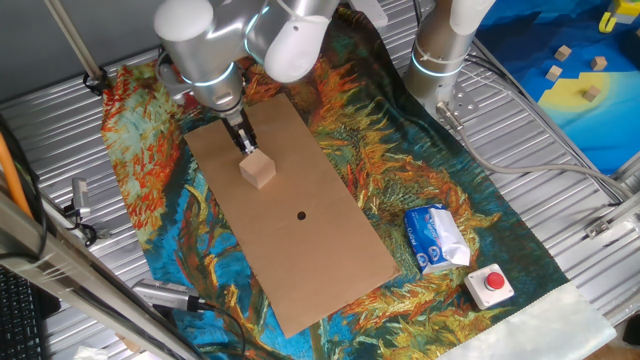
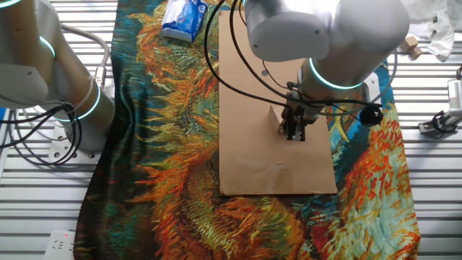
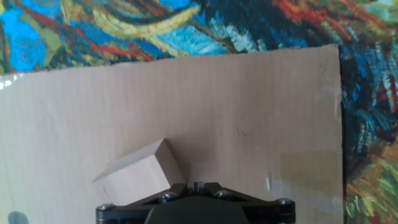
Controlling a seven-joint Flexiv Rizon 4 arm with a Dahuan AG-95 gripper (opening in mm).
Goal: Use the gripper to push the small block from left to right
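**Push Stroke: Contact Stage**

Landmark: the brown board [image 1: 300, 215] lying on the patterned cloth [image 1: 470, 190].

1. End effector state. My gripper [image 1: 244, 141] is a little above the board surface with its fingers brought together into one narrow black tip. It holds nothing; it serves as a pusher only.

2. Workpiece position. The small block [image 1: 257, 168] rests flat on the board, in the board's end nearest my arm and well short of the dark dot [image 1: 301, 214] at the board's centre. In the hand view the block [image 3: 140, 174] sits just ahead of my finger base and off to one side, turned at an angle. My tip appears to touch the block's near face.

3. Step in hand. By my judgement, contact is made and the push is under way or about to start.

4. Next move. Drive the tip steadily along the board toward its free end, staying low. Because the block sits off-centre to my tip, it may rotate or slip past; correct sideways if so.
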